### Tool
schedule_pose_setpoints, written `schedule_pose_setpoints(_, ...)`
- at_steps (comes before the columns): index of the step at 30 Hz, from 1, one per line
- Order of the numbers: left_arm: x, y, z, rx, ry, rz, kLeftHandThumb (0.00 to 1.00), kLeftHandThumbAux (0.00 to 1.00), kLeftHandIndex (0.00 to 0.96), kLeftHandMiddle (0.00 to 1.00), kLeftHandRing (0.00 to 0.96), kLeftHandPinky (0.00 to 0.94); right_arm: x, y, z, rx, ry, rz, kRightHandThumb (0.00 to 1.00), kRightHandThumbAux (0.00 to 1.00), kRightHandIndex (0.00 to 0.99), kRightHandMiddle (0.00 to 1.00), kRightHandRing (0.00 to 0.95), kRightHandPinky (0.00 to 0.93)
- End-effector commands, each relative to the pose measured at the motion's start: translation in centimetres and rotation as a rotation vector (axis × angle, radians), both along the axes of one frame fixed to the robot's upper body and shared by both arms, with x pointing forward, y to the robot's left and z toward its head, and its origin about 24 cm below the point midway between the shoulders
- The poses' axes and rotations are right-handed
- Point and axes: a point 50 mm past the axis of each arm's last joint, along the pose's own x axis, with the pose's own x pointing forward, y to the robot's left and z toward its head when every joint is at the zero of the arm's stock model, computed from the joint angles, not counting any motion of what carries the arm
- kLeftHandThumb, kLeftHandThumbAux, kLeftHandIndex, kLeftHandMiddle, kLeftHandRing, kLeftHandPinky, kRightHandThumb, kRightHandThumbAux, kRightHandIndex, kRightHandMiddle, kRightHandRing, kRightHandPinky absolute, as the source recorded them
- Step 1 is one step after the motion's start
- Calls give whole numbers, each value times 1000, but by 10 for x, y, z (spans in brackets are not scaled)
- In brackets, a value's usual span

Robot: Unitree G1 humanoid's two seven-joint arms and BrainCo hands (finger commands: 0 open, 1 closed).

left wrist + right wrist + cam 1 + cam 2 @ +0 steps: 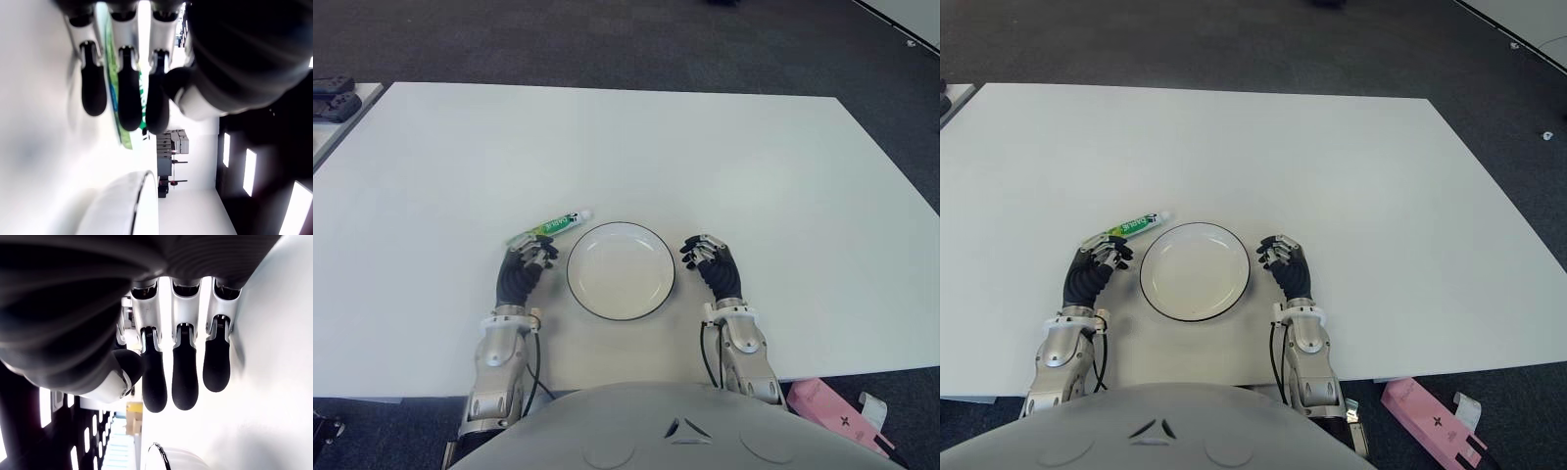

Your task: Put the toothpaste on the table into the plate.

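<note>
Toothpaste not in the plate yet, both hands empty.

The toothpaste tube (548, 228) lies flat on the white surface (724, 157), just off the plate's (621, 311) upper-left rim. The left hand (523, 268) sits right below the tube, fingers (129, 93) loosely curled above it but not gripping it. The right hand (713, 264) is on the plate's other side, fingers relaxed, holding nothing.

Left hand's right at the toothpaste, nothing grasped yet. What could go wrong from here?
1. The toothpaste lies flat on the table with the left hand fingers over its near end and nothing closed on it; a closing pinch might push it away rather than catch it.
2. Its cap end sits close to the plate rim, so a sweep may shove the plate.
3. The right hand shows beside the plate's right edge, crowding placement.
</note>
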Motion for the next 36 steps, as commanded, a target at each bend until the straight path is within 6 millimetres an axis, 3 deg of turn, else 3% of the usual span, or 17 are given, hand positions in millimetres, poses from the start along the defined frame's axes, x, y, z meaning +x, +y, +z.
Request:
schedule_pose_setpoints(1, -2, 3, -5, 7, 34, 9, 705, 722, 431, 522, 524, 527, -1, 2, -5, 4, 33, 3, 707, 726, 430, 525, 537, 537)
schedule_pose_setpoints(18, 0, 7, 2, 63, -19, 15, 704, 721, 432, 553, 545, 535, -1, 3, -7, 12, 48, -7, 708, 725, 431, 530, 537, 541)
schedule_pose_setpoints(20, 1, 8, 5, 130, -44, 29, 704, 721, 432, 551, 540, 527, -1, 3, -8, 15, 48, -8, 708, 725, 431, 530, 538, 543)
schedule_pose_setpoints(25, 6, 16, 22, 524, -133, 66, 702, 723, 432, 553, 543, 540, -1, 2, -8, 19, 43, -13, 708, 725, 431, 535, 542, 547)
schedule_pose_setpoints(32, 15, 21, 38, 835, -197, 62, 702, 723, 432, 583, 579, 563, -1, 2, -9, 17, 41, -19, 708, 725, 431, 539, 544, 547)
schedule_pose_setpoints(36, 20, 21, 42, 918, -201, 35, 699, 721, 429, 519, 515, 488, -1, 2, -9, 15, 41, -20, 708, 725, 431, 538, 545, 548)
